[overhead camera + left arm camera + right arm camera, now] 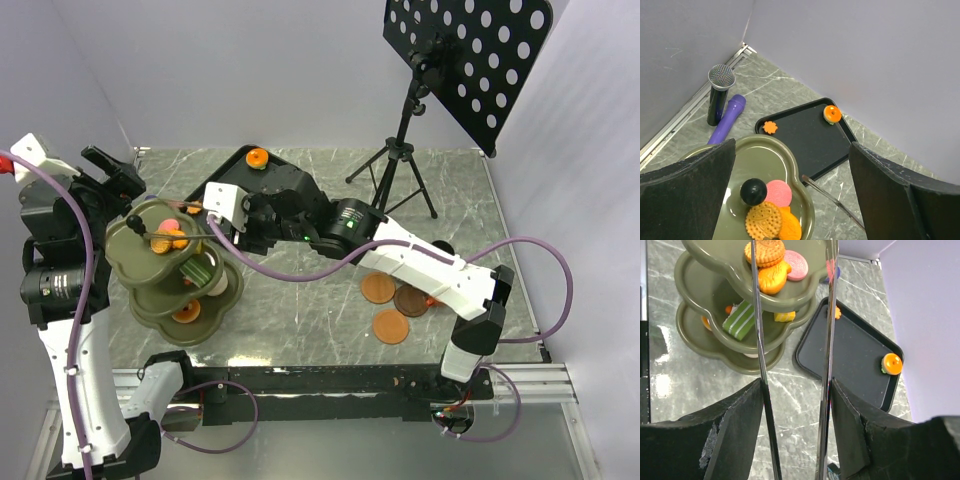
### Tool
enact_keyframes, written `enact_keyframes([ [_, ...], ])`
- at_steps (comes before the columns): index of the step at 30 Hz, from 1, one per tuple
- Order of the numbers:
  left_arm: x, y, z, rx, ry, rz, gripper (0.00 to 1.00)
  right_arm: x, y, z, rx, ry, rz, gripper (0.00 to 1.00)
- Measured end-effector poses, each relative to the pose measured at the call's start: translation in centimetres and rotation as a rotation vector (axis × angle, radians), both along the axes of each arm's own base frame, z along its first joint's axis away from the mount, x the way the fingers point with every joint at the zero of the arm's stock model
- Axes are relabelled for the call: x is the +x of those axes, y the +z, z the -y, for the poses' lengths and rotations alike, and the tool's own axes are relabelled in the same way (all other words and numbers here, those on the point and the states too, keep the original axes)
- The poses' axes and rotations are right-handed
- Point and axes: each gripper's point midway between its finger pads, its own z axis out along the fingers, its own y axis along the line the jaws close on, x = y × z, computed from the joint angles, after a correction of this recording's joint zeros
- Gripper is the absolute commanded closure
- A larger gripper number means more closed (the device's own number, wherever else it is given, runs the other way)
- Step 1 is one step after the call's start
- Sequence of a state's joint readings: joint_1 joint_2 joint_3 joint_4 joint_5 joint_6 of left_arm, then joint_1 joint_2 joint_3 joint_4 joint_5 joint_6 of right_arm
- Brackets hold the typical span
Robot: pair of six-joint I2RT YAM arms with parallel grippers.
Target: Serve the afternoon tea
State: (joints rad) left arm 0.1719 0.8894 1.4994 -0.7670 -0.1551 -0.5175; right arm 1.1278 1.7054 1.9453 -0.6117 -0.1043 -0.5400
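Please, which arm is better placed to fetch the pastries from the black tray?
Right, probably: the right arm reaches over the black tray with its orange pastries and holds the tongs; the left arm has open, empty jaws.

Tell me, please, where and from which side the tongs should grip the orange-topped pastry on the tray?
Pinch the orange-topped pastry across its round sides, coming from above with the tongs: it sits upright, and the raised rim of the black tray crowds it at the corner, likely blocking level entry.
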Motion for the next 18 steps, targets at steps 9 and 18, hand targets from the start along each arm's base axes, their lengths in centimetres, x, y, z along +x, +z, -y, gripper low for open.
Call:
enact_keyframes([
  [9, -0.1, 0.1, 0.0, 0.001, 0.000, 0.003, 0.00, 1.0, 0.8, -0.1, 0.041, -0.051, 0.011, 0.42],
  [18, -0.1, 0.1, -0.1, 0.003, 0.008, 0.004, 0.00, 7.3, -1.2, 3.8, 0.079, -0.309, -0.053, 0.42],
])
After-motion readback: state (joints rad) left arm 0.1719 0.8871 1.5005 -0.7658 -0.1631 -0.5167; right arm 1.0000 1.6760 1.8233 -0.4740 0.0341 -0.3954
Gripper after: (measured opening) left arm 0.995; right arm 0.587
